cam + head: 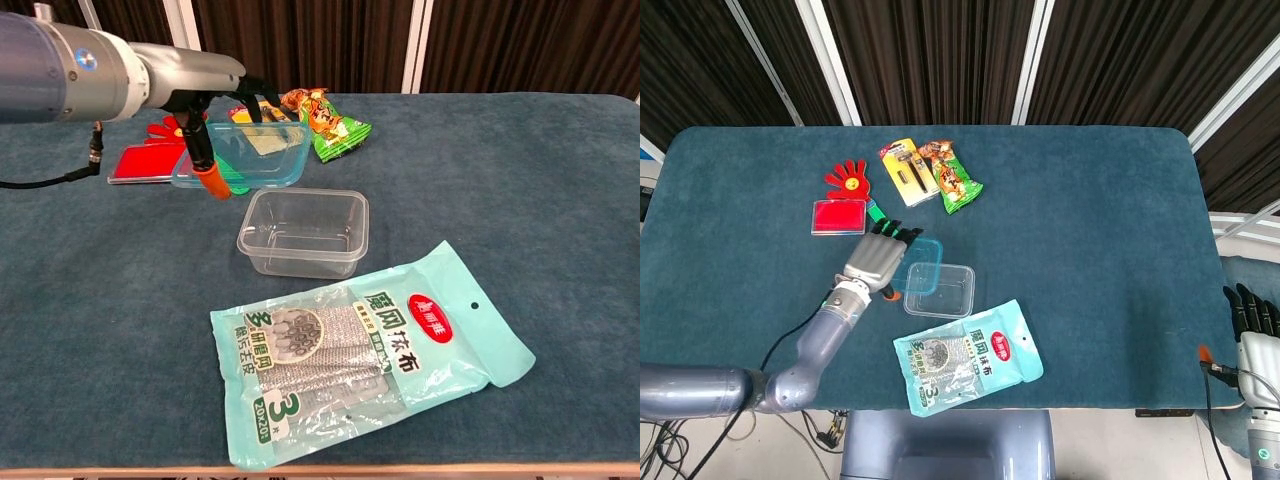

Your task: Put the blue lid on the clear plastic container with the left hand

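Observation:
My left hand holds the blue lid in the air, its fingers at the far edge and its thumb at the near edge. The lid hangs just left of and above the clear plastic container, overlapping its left edge in the head view. The container stands open and empty on the table. My right hand shows only at the lower right corner of the head view, off the table, its fingers straight and holding nothing.
A teal scouring-pad packet lies just in front of the container. Behind it lie a red card, a red hand-shaped clapper, a yellow tool pack and a green snack bag.

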Robot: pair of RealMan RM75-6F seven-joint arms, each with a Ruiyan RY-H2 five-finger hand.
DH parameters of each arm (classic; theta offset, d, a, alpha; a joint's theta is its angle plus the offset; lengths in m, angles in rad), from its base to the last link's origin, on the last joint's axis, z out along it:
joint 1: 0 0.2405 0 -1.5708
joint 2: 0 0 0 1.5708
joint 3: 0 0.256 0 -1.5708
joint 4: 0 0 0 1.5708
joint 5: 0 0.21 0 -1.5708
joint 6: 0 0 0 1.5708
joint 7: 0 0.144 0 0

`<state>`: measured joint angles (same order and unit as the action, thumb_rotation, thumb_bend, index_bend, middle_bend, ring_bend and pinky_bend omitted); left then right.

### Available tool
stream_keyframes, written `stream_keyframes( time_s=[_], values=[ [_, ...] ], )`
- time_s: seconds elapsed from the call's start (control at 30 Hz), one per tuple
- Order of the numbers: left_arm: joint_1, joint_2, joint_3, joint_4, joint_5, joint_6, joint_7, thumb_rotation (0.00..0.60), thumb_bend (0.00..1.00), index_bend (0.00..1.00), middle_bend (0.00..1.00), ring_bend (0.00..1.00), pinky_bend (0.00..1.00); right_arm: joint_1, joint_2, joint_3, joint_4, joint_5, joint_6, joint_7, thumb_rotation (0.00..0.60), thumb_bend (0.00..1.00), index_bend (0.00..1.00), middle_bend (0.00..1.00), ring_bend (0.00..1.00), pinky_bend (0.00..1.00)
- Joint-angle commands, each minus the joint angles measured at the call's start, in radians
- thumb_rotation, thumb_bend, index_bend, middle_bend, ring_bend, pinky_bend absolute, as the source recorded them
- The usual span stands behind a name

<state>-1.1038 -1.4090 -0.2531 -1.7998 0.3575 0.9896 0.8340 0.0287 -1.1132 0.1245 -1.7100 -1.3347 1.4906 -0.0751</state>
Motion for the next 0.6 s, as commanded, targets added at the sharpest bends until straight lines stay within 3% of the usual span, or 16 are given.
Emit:
stream_keyframes(
  time_s=[0.03,0.33,0.6],
  values=[
    [-0.069,-0.046,-0.024,0.014,-0.098,0.011,0.033,0.6,0.14,0.08,0.33,0.0,0.0,0.0,-0.001,-0.001,0.001,-0.002,0.001,-0.001,0.6,0.35,0.0,0.0,0.0,0.0],
    [-0.128,-0.113,-0.017,0.046,-0.193,0.03,0.037,0.6,0.15,0.08,0.33,0.0,0.0,-0.002,-0.001,0.001,0.003,-0.001,0.006,-0.006,0.6,0.35,0.0,0.0,0.0,0.0],
    [-0.139,-0.15,0.006,0.071,-0.177,0.04,0.013,0.6,0.15,0.08,0.33,0.0,0.0,-0.004,-0.004,0.0,0.008,-0.003,0.008,-0.005,0.6,0.35,0.0,0.0,0.0,0.0]
  ],
)
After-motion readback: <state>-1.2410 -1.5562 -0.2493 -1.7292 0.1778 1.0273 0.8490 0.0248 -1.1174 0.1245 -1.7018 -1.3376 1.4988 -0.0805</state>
